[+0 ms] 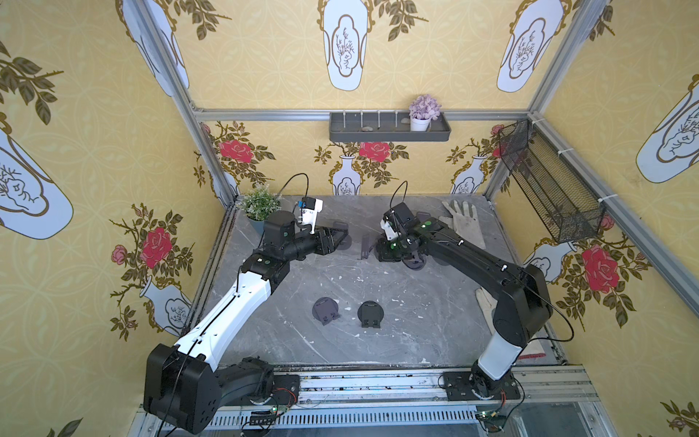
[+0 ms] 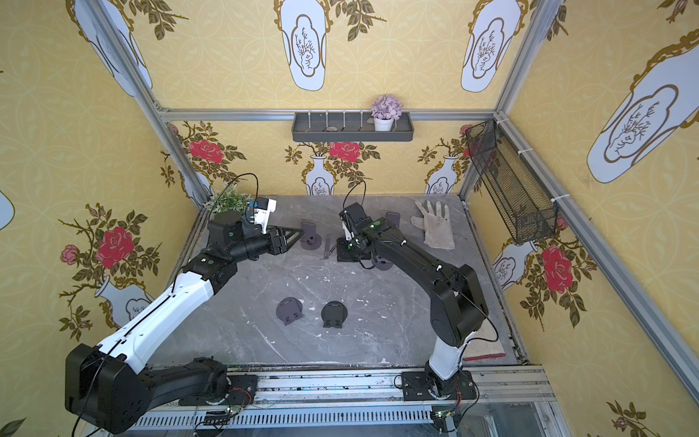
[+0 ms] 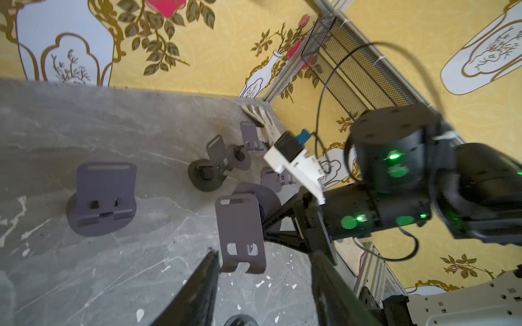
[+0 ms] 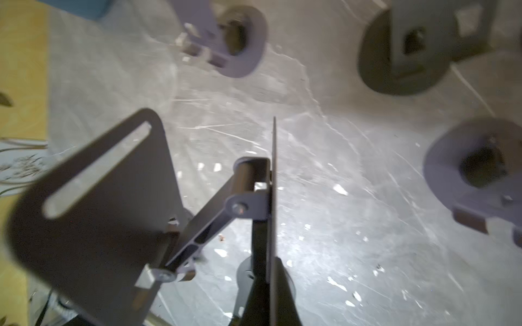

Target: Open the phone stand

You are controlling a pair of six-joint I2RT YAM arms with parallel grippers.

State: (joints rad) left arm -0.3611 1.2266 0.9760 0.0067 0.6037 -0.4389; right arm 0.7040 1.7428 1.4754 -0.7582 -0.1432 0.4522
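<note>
Phone stand (image 1: 365, 248) at rear-centre of surface (image 1: 416, 321); its round base clamped edge-on in closed right pincer (image 4: 271, 276); left pincer (image 1: 342, 235) parted, empty, facing plate's broad face from just beside, not touching.

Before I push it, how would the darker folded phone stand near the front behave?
The darker folded stand lies flat on its round base, so it would probably slide, not roll. Its plate looks rigid and folded over the base; lifted by the plate alone, the base may swing down.

Black-and-white arms (image 1: 234, 302); green indicator lights (image 3: 348, 223); looping black cables (image 1: 301, 174)
</note>
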